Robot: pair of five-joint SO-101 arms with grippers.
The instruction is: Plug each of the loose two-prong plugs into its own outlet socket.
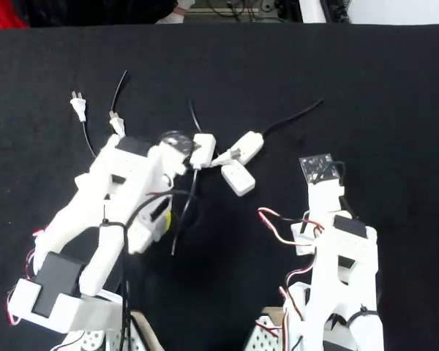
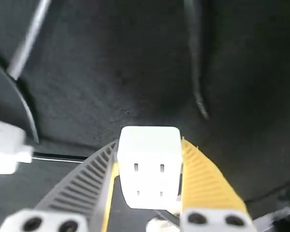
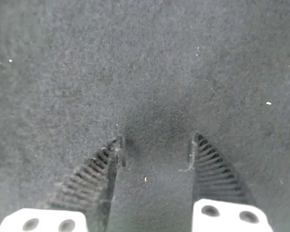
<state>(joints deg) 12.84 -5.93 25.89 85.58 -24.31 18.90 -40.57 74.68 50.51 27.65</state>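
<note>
From where I stand the black table [image 1: 395,88] takes up nearly everything. The left arm [image 1: 110,197] sprawls from seven o'clock in toward the middle; the right arm [image 1: 340,263] stands at five o'clock.

The left gripper [image 2: 150,145] is clamped on a white socket block [image 1: 203,150] at about eight o'clock of the table's centre, its slot pairs facing the wrist camera. The right gripper [image 3: 157,145] hangs with its jaws parted and nothing between them, over bare cloth at about four o'clock of the centre.

Some way off at two o'clock of the held block lie a long socket [image 1: 247,145] on a cable and a second block [image 1: 238,178]. The two loose plugs [image 1: 78,107] sit well apart from all this, out at ten o'clock.

I'd judge the step in hand to be presenting the held block for a plug. To do it well, the grip should stay square on the block's flanks so that neither finger covers a slot. The plug wants taking by its body, not its cable, with prongs lined up to one slot pair and pushed straight in; any tilt will skate the block out of the clamp.

Hard to make out: the black cables vanish into the cloth, so which lead belongs to which plug I cannot tell. Whether the small piece between the long socket and the second block is a seated plug is unclear. A white plug body [image 2: 5,152] beside the left gripper is cut off by the wrist view's edge; both arm bases run off the table at six o'clock.
</note>
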